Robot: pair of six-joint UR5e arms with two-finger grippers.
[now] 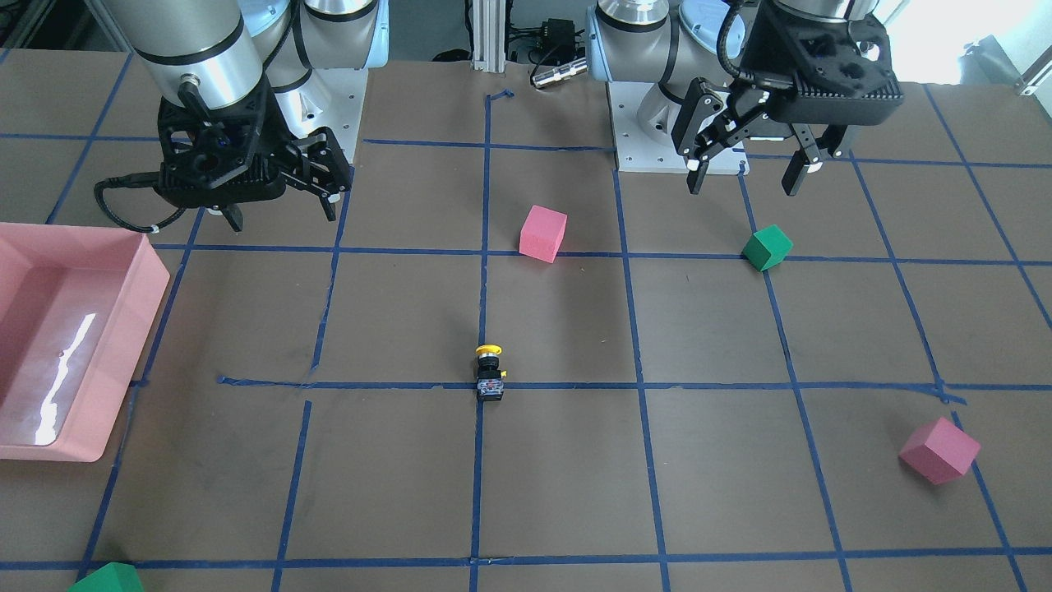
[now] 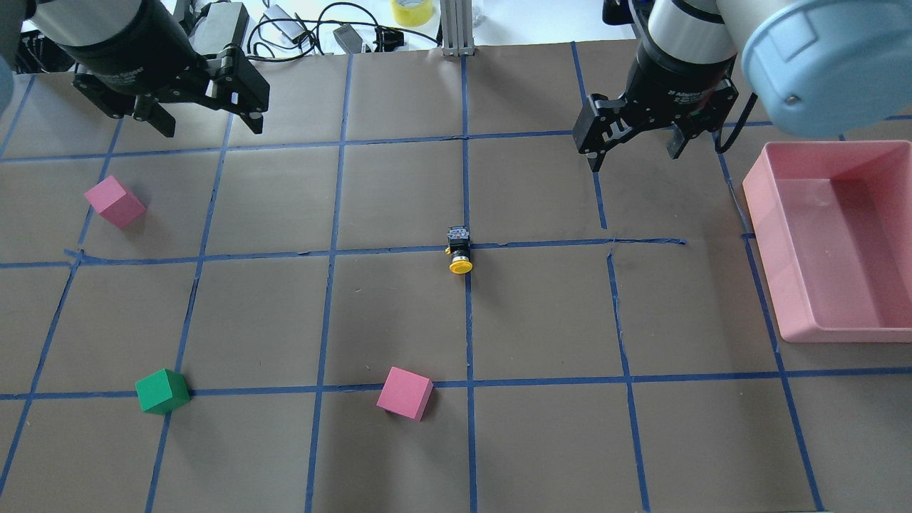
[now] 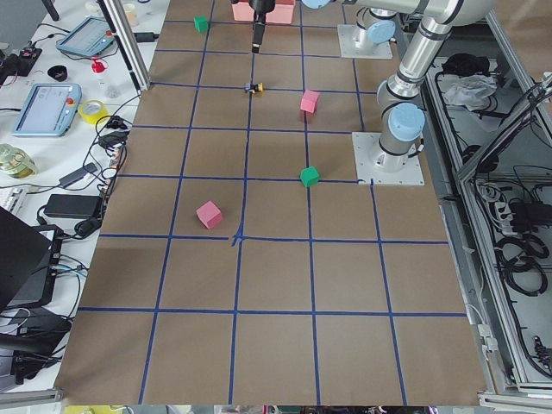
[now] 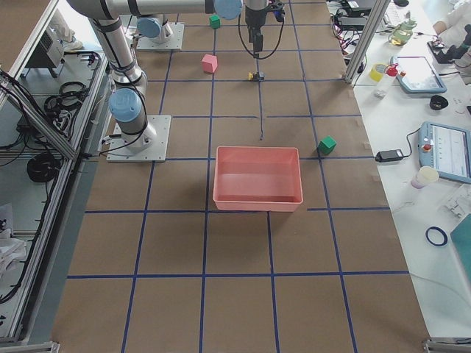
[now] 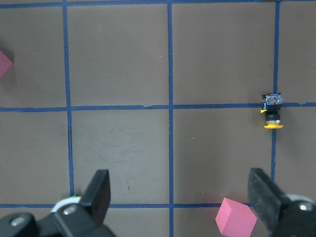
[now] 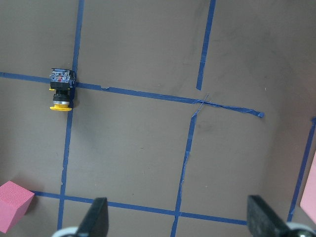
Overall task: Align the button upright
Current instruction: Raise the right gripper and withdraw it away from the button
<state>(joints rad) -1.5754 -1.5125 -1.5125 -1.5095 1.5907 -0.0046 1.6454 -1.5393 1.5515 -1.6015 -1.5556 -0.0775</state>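
The button (image 2: 459, 251) lies on its side at the middle of the table, where two blue tape lines cross. Its yellow cap points toward the robot and its black body away. It also shows in the front view (image 1: 490, 372), the left wrist view (image 5: 272, 111) and the right wrist view (image 6: 60, 89). My left gripper (image 2: 210, 127) hangs open and empty above the far left of the table, well away from the button; it shows in the front view (image 1: 744, 185) too. My right gripper (image 2: 633, 158) is open and empty, up and to the right of the button (image 1: 283, 215).
A pink tray (image 2: 775, 242) stands at the right edge of the table. Two pink cubes (image 2: 114, 201) (image 2: 405, 393) and a green cube (image 2: 162, 391) lie on the left and near side. Another green cube (image 1: 107, 580) sits near the far edge beyond the tray.
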